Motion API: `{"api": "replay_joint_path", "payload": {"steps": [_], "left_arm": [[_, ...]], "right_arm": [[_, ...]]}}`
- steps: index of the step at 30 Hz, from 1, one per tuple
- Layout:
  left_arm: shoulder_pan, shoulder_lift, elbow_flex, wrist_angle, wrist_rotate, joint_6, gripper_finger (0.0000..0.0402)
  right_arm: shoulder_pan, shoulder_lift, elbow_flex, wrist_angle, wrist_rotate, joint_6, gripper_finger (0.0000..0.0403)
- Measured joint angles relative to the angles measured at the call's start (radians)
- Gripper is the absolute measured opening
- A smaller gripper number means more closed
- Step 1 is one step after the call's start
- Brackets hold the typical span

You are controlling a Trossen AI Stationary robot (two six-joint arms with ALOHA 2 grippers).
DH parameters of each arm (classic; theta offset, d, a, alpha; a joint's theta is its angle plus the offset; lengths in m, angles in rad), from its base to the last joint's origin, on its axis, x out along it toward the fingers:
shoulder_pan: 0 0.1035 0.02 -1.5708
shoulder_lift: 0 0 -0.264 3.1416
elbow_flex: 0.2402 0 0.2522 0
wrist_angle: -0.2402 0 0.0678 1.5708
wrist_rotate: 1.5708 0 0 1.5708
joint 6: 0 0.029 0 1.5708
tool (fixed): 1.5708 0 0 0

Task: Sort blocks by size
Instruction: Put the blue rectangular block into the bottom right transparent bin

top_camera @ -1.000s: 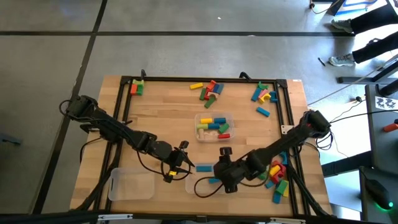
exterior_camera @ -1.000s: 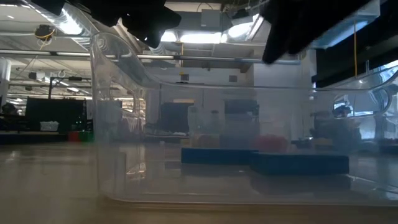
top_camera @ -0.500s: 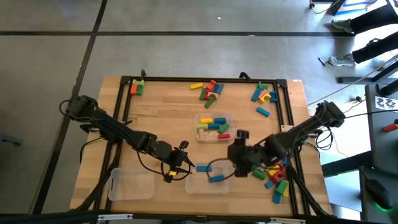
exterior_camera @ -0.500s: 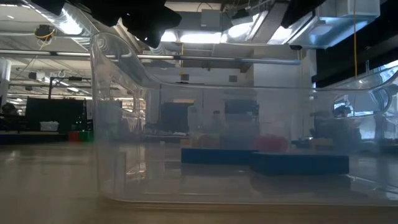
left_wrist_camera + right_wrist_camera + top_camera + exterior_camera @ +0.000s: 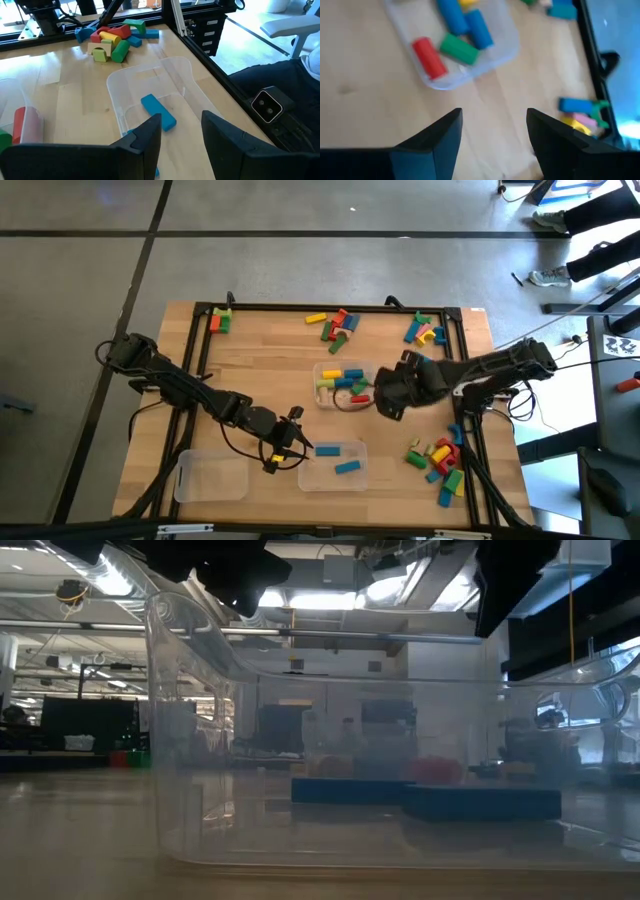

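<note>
Blocks (image 5: pixel 436 458) lie in several clusters on the desk (image 5: pixel 260 370): a heap near the right front corner, a few along the far edge (image 5: pixel 335 323), some by the far right (image 5: pixel 424 333), and a mixed set already in the middle tray (image 5: pixel 343 384). Two blue ones rest in the front tray (image 5: pixel 336 464), with another clear tray (image 5: pixel 211 478) standing empty at front left. The right end effector (image 5: pixel 388 396) hangs just beside the middle tray with its fingers apart and nothing between them, so it looks to be between picks, likely searching for the next piece. The left end effector (image 5: pixel 180 131) hovers at the left edge of the front tray, fingers parted and empty, over a blue bar (image 5: pixel 158 112). Next, the right arm needs to choose a loose block, line its open fingers across the narrow sides, descend and close, then carry it to the tray matching its length
</note>
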Motion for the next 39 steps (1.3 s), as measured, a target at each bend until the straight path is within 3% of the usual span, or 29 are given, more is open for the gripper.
{"api": "replay_joint_path", "payload": {"steps": [20, 28, 39], "left_arm": [[0.000, 0.000, 0.000, -0.012, 0.000, 0.000, 0.0135], [0.000, 0.000, -0.001, -0.029, 0.000, -0.006, 0.0135], [0.000, 0.000, -0.001, -0.027, 0.000, 0.001, 0.0135]], "right_arm": [[-0.454, 0.000, -0.011, -0.088, 0.001, -0.201, 0.0223], [-0.622, -0.029, -0.169, -0.037, -0.007, -0.237, 0.0223], [-0.834, -0.030, -0.367, 0.186, -0.142, -0.366, 0.0223]]}}
